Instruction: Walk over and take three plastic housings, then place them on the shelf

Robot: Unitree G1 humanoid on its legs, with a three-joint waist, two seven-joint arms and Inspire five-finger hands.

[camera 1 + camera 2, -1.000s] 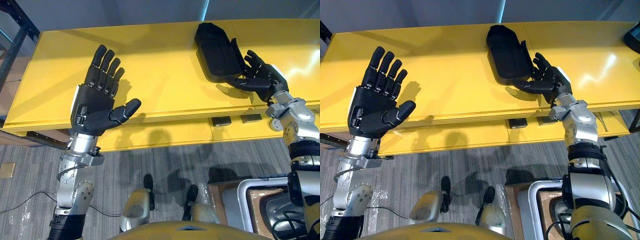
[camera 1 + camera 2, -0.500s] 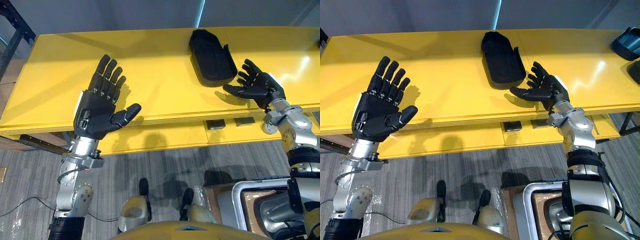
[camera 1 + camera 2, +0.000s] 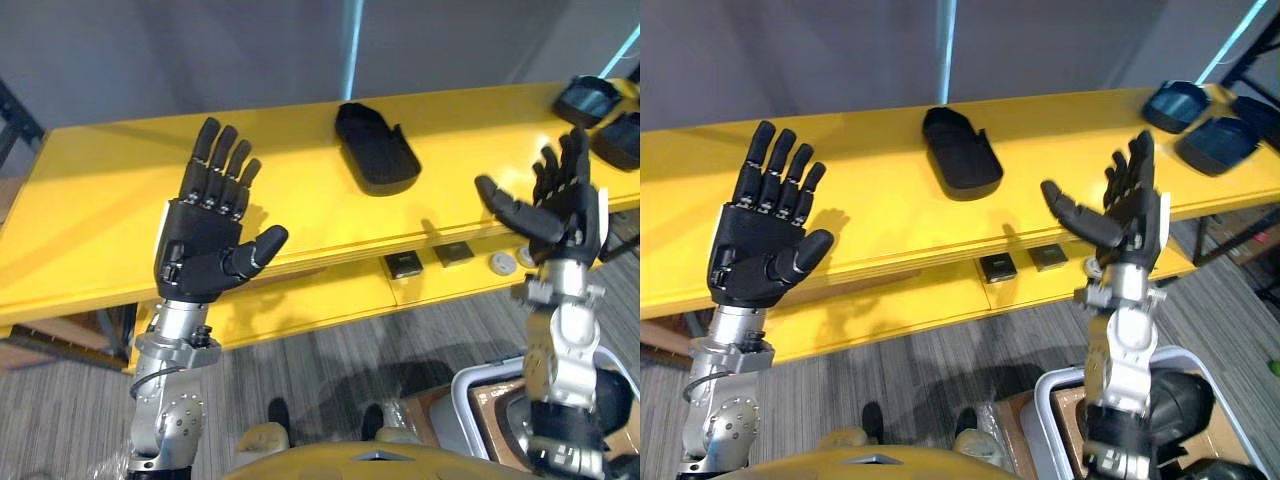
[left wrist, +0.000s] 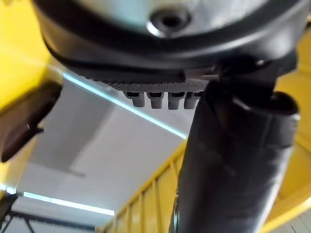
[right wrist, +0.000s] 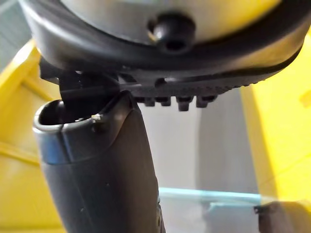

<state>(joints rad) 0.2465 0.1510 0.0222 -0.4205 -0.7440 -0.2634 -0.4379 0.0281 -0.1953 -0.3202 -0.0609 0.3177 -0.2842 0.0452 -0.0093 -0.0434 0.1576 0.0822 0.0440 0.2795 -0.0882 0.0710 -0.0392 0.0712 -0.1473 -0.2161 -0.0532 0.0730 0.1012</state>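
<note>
1. Our left hand (image 3: 205, 235) and right hand (image 3: 555, 208) hang spread and empty near the yellow shelf's (image 3: 100, 210) front edge
2. A black plastic housing (image 3: 376, 150) lies mid-shelf, bare room either side

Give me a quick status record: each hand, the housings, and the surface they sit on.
left hand: open, fingers straight, raised, holding nothing
right hand: open, raised on the robot's right, holding nothing
black plastic housing: lying mid-way along the yellow tabletop, apart from both hands
three dark blue plastic housings: grouped at the tabletop's far right end
task state: one housing set down on the shelf
</note>
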